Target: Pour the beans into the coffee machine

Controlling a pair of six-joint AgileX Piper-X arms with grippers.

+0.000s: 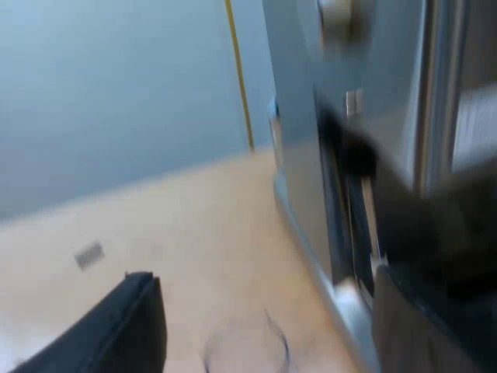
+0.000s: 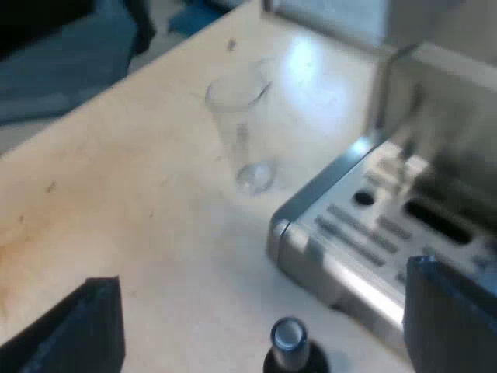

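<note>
Surface: pale wooden table point(image 1: 194, 225), bare wood with a small grey tag point(image 1: 89, 255) stuck to it.
Background: blue-grey wall point(image 1: 116, 93) behind the table, with a yellow strip point(image 1: 239, 78) running up it close to the machine's corner.
Espresso machine point(image 1: 311, 155): its steel side stands on the table, just beside the left arm's far finger. In the right wrist view its body point(image 2: 435, 101) rises over a slotted metal drip tray point(image 2: 365, 225).
Measuring glass point(image 1: 247, 346): upright on the table near the machine's base. Its rim lies between the left fingers point(image 1: 124, 326), apart from both. The right wrist view has it point(image 2: 241, 132) standing close to the corner of the drip tray. What it holds cannot be told.
Left gripper point(image 1: 264, 311): jaws spread wide, one on either side of the glass, gripping nothing.
Right gripper point(image 2: 264, 311): fingers point(image 2: 85, 318) far apart and empty, above the table by the drip tray's edge.
Small item point(image 2: 289, 342): silvery round top on a dark body, between the right fingers, touching neither; too blurred to name.
</note>
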